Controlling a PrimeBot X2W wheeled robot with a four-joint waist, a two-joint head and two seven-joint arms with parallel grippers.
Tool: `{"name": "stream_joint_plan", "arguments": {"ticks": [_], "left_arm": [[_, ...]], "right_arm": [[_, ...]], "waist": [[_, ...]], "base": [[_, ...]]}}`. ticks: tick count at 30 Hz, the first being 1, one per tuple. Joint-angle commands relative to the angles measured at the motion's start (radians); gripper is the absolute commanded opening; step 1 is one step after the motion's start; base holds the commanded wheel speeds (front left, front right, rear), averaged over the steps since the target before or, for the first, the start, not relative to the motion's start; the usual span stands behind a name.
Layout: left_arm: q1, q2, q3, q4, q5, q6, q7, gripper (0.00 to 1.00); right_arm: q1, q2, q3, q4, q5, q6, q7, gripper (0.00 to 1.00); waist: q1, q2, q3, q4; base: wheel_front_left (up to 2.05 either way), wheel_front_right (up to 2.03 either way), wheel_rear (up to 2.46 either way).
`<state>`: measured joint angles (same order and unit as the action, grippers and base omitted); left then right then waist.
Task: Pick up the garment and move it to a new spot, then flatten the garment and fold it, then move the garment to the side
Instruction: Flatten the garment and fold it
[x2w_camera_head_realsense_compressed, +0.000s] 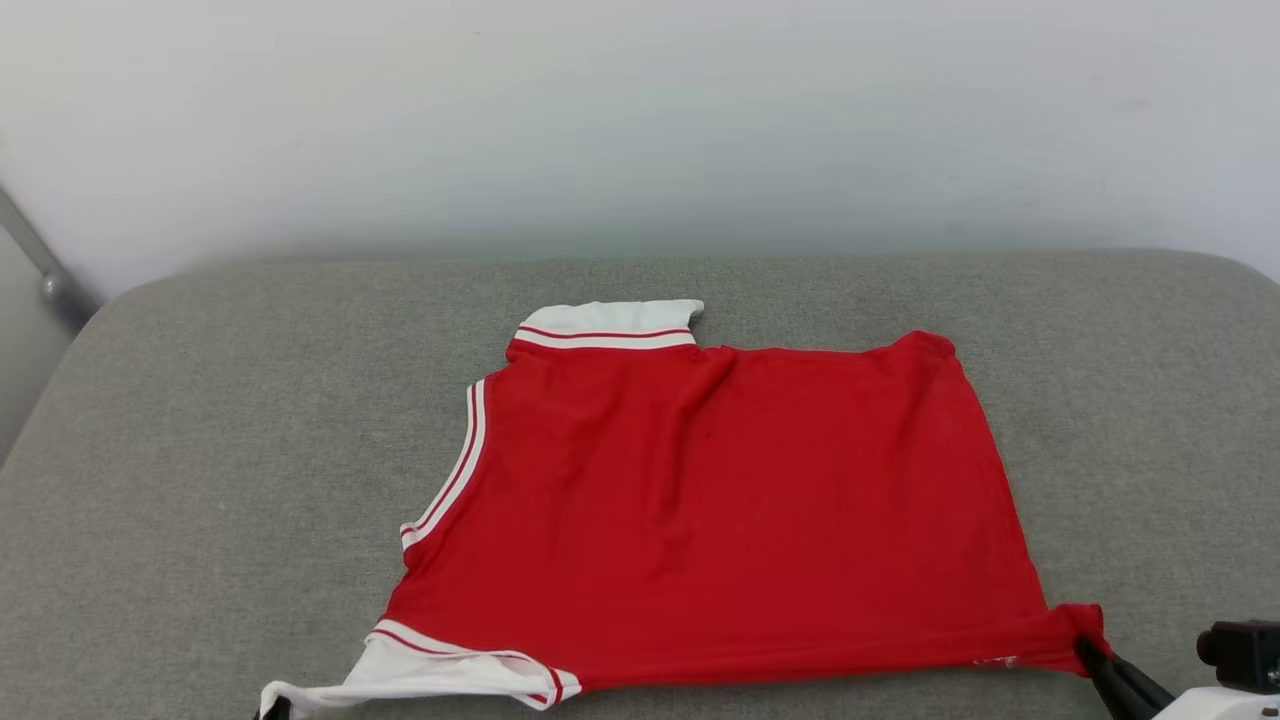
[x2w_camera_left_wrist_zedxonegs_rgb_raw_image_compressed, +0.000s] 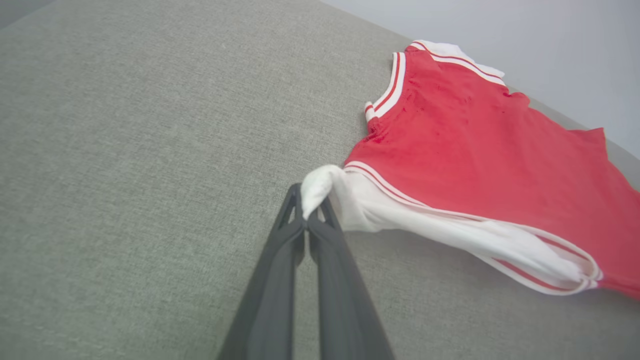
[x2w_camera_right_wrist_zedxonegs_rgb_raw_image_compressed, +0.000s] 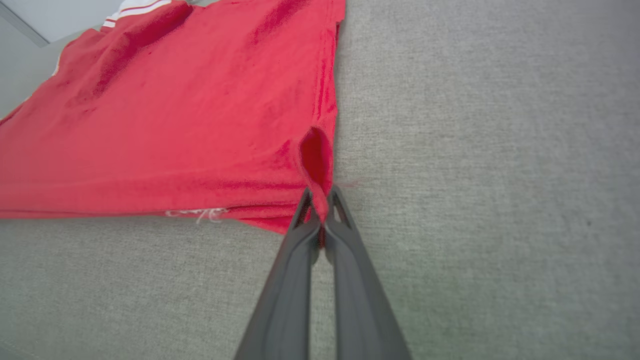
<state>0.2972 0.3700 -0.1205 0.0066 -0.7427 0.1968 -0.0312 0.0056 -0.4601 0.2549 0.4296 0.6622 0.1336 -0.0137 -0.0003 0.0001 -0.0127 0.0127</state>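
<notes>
The left end effector (x2w_camera_left_wrist_zedxonegs_rgb_raw_image_compressed: 307, 207) has its two dark fingers pressed together on the tip of a white sleeve (x2w_camera_left_wrist_zedxonegs_rgb_raw_image_compressed: 380, 210). The right end effector (x2w_camera_right_wrist_zedxonegs_rgb_raw_image_compressed: 321, 205) pinches a red bottom corner (x2w_camera_right_wrist_zedxonegs_rgb_raw_image_compressed: 315, 160) of the garment (x2w_camera_head_realsense_compressed: 720, 500). The garment lies spread out flat in the middle of the soft grey desk (x2w_camera_head_realsense_compressed: 200, 450), plain red side up. Its striped neck edge (x2w_camera_head_realsense_compressed: 450, 480) faces left. A pale wall (x2w_camera_head_realsense_compressed: 640, 120) stands behind the desk.
</notes>
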Motion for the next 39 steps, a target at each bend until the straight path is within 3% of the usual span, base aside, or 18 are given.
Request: {"name": "stream_joint_plan", "arguments": {"ticks": [1, 6, 13, 20, 30, 31, 33, 34, 35, 37, 39], "left_arm": [[0.009, 0.021, 0.018, -0.028, 0.0, 0.02, 0.005, 0.0], [-0.041, 0.011, -0.012, -0.079, 0.005, 0.01, 0.026, 0.0], [-0.243, -0.006, -0.068, -0.028, 0.023, -0.049, 0.033, 0.0], [-0.434, -0.014, -0.111, 0.093, 0.051, -0.113, 0.019, 0.0], [-0.609, -0.045, -0.126, 0.282, 0.03, -0.183, -0.002, 0.0], [-0.62, -0.049, -0.13, 0.302, 0.027, -0.191, 0.0, 0.0], [-0.64, -0.055, -0.137, 0.343, 0.016, -0.208, 0.009, 0.0], [-0.648, -0.058, -0.14, 0.363, 0.008, -0.217, 0.017, 0.27], [-0.654, -0.061, -0.144, 0.382, 0.003, -0.224, 0.024, 0.45], [-0.661, -0.061, -0.144, 0.413, -0.007, -0.237, 0.024, 1.0], [-0.661, -0.06, -0.143, 0.44, -0.013, -0.245, 0.025, 1.0]], "right_arm": [[0.033, -0.001, -0.051, -0.035, -0.021, -0.005, 0.019, 0.0], [0.066, 0.05, -0.149, -0.16, -0.091, -0.004, 0.109, 0.0], [-0.036, 0.104, -0.198, -0.261, -0.176, -0.004, 0.23, 0.0], [-0.189, 0.114, -0.184, -0.219, -0.215, -0.003, 0.292, 0.0], [-0.325, 0.118, -0.141, -0.068, -0.238, -0.003, 0.278, 0.0], [-0.333, 0.124, -0.135, -0.05, -0.236, -0.004, 0.274, 0.11], [-0.342, 0.133, -0.118, -0.022, -0.24, -0.003, 0.26, 0.58], [-0.346, 0.134, -0.11, -0.01, -0.238, -0.003, 0.252, 1.0], [-0.352, 0.134, -0.101, -0.005, -0.237, -0.003, 0.234, 1.0], [-0.357, 0.138, -0.09, -0.001, -0.229, -0.004, 0.193, 1.0], [-0.352, 0.135, -0.095, -0.014, -0.236, -0.004, 0.129, 1.0]], "waist": [[0.0003, -0.0001, 0.0, 0.001], [0.0003, -0.0001, 0.017, -0.004], [0.0003, -0.0001, 0.113, -0.01], [0.0003, -0.0001, 0.226, -0.014], [0.0003, -0.0001, 0.327, -0.002], [0.0003, -0.0001, 0.331, -0.003], [0.0003, -0.0001, 0.336, -0.006], [0.0003, -0.0001, 0.337, -0.007], [0.0003, -0.0001, 0.336, -0.01], [0.0003, -0.0001, 0.327, -0.017], [0.0003, -0.0001, 0.311, -0.021]], "base": [[0.0, 0.0, 0.0], [0.0, 0.0, 0.0], [0.0, 0.0, 0.0], [0.0, 0.0, 0.0], [0.0, 0.0, 0.0], [0.0, 0.0, 0.0], [0.0, 0.0, 0.0], [0.0, 0.0, 0.0], [0.0, 0.0, 0.0], [0.0, 0.0, 0.0], [0.0, 0.0, 0.0]]}}
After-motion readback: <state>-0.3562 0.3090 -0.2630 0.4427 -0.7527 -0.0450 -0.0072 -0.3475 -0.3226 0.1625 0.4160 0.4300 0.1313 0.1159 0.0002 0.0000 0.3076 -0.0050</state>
